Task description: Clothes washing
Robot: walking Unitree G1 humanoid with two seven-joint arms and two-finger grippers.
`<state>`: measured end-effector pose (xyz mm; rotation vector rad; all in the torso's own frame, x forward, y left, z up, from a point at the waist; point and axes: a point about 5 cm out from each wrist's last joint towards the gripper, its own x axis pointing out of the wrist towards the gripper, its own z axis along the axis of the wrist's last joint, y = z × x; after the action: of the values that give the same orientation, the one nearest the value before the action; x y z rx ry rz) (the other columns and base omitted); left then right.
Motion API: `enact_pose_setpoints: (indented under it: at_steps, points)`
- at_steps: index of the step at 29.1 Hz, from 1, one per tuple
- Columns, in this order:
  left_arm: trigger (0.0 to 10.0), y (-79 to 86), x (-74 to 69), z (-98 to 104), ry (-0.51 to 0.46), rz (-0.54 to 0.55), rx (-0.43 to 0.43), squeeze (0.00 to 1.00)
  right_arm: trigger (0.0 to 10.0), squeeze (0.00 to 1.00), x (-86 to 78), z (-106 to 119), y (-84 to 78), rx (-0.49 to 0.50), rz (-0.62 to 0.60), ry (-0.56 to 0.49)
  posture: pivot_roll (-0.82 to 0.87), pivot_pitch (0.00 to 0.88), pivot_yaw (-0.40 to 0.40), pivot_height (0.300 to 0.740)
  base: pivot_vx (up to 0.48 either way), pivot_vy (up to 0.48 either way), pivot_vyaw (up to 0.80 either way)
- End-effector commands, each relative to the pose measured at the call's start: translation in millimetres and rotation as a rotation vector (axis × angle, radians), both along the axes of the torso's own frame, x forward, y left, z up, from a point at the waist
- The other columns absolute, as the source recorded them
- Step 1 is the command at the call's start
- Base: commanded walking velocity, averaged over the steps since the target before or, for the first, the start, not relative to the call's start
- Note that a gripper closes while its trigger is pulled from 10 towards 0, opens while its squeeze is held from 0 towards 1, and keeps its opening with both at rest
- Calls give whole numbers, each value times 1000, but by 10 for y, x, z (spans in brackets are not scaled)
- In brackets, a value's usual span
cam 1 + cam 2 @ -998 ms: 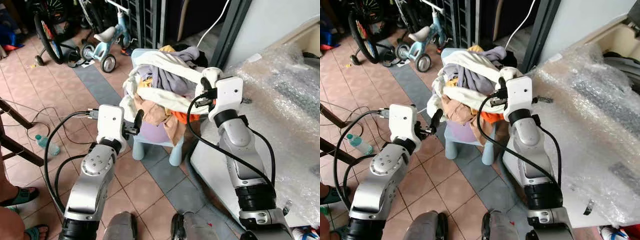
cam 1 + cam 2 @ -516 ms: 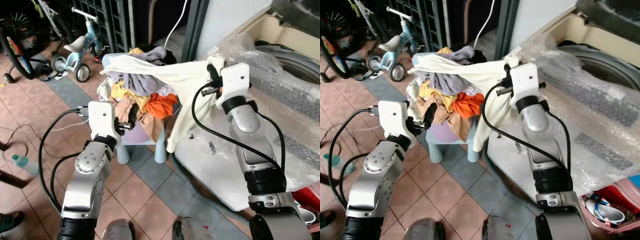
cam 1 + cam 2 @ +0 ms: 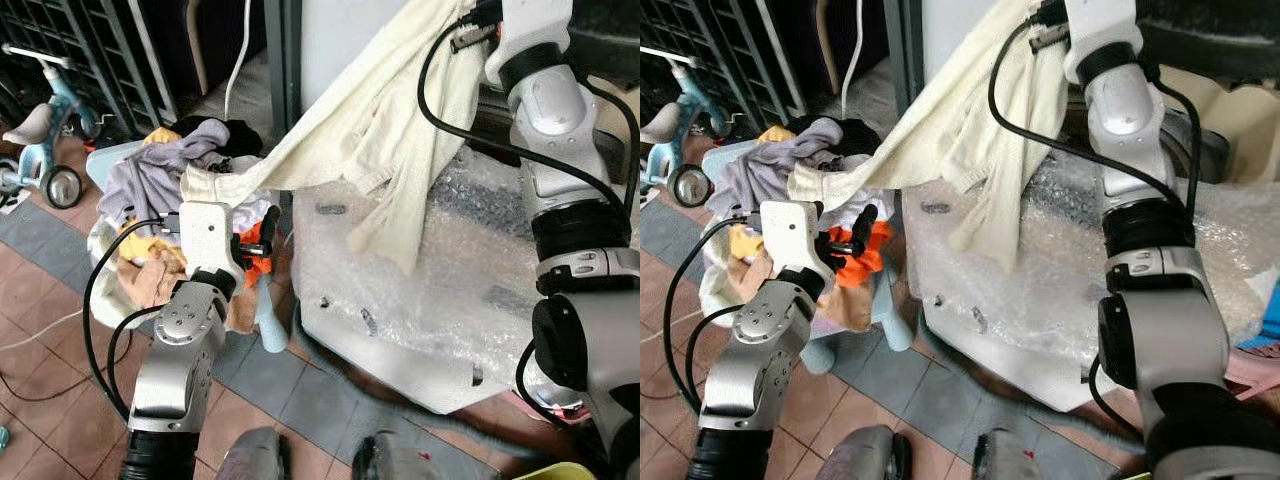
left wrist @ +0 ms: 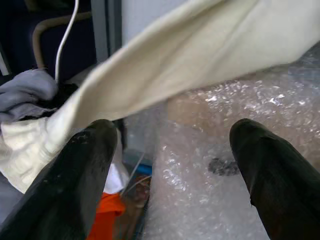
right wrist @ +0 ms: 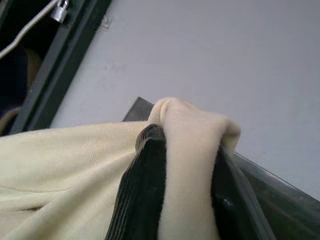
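- Closest in, the left gripper (image 3: 262, 243) hangs just in front of the laundry pile (image 3: 150, 200). Its two black fingers (image 4: 85, 170) are spread wide with nothing between them, and in the left wrist view the cream cloth passes right above them without touching.
- One cream garment (image 3: 390, 140) is the thing being moved. It stretches as a long band from the pile, up and across to the right gripper (image 5: 182, 165), with a loose flap dangling over the bubble wrap.
- The right gripper is raised high on the robot's right. Its two fingers are clamped on a bunched fold of that cream garment, squeezed tight on both sides.
- The pile sits on a pale blue stool (image 3: 268, 315): grey, orange, yellow and black pieces all tangled, can't count them properly.
- One washing machine (image 3: 400, 300) wrapped in bubble wrap is right beside the stool, its corner edge close to the pile.
- Open tiled floor (image 3: 270, 390) sits between the robot's feet and the stool.
- Further back on the left, one small blue tricycle (image 3: 40, 130) stands by a dark metal gate (image 3: 80, 60).
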<state>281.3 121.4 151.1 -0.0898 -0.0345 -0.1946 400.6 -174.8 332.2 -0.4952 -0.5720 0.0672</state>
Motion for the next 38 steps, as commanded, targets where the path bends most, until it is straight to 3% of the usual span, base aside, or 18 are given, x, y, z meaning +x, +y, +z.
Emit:
enact_pose_setpoints:
  at_steps: [1,3,6,7,8,11,13,14,16,17,18,21,26,32,34,36,38]
  points:
    - [10000,-59,-38,-57,28,-15,5,0,10000,0,47,105,-287,150,-127,33,45,101,2,740,0,0,0]
    - [10000,-51,-51,-71,34,-11,6,0,10000,0,99,24,-390,297,-163,123,46,101,1,740,0,0,0]
    - [10000,0,-85,-109,52,21,26,0,10000,0,146,-252,-436,260,-210,263,51,102,-3,740,0,0,0]
    - [10000,18,-96,-122,57,32,31,0,10000,569,157,-337,-425,261,-198,306,51,104,-2,740,0,0,0]
    - [10000,39,-109,-137,64,43,38,0,10000,1000,170,-440,-414,274,-183,365,51,104,-2,740,0,0,0]
    - [10000,127,-190,-216,100,70,66,0,10000,1000,172,-866,-322,330,-61,613,50,109,2,740,0,0,0]
    - [10000,186,-251,-279,125,82,82,0,10000,1000,146,-976,-225,234,43,657,48,111,8,740,0,0,0]
    - [10000,209,-269,-294,130,90,93,0,10000,1000,118,-937,-168,99,97,594,42,112,14,740,0,0,0]
    - [10000,217,-266,-292,129,90,98,0,10000,1000,88,-849,-117,34,134,509,37,112,23,740,0,0,0]
    - [10000,217,-266,-292,129,90,98,0,10000,1000,88,-849,-117,34,134,509,37,112,23,740,0,0,0]
    - [10000,200,-232,-269,116,78,108,0,10000,1000,37,-719,-44,40,206,412,33,112,35,740,0,0,0]
    - [10000,166,-175,-208,83,54,133,0,10000,1000,-52,-647,36,50,285,349,34,110,52,740,0,0,0]
    - [10000,206,-88,-110,37,38,183,0,10000,1000,-402,-675,269,-87,409,229,27,124,102,740,0,0,0]
    - [10000,247,-150,-179,61,85,178,0,10000,1000,-653,-895,182,46,344,233,10,116,80,740,0,0,0]
    - [10000,259,-193,-227,70,118,161,0,10000,1000,-792,-1094,145,119,270,254,-1,99,66,740,0,0,0]
    - [10000,259,-193,-227,70,118,161,0,10000,1000,-792,-1094,145,119,270,254,-1,99,66,740,0,0,0]
    - [10000,269,-220,-245,72,157,140,0,10000,1000,-981,-1306,173,169,211,270,1,87,58,740,0,0,0]
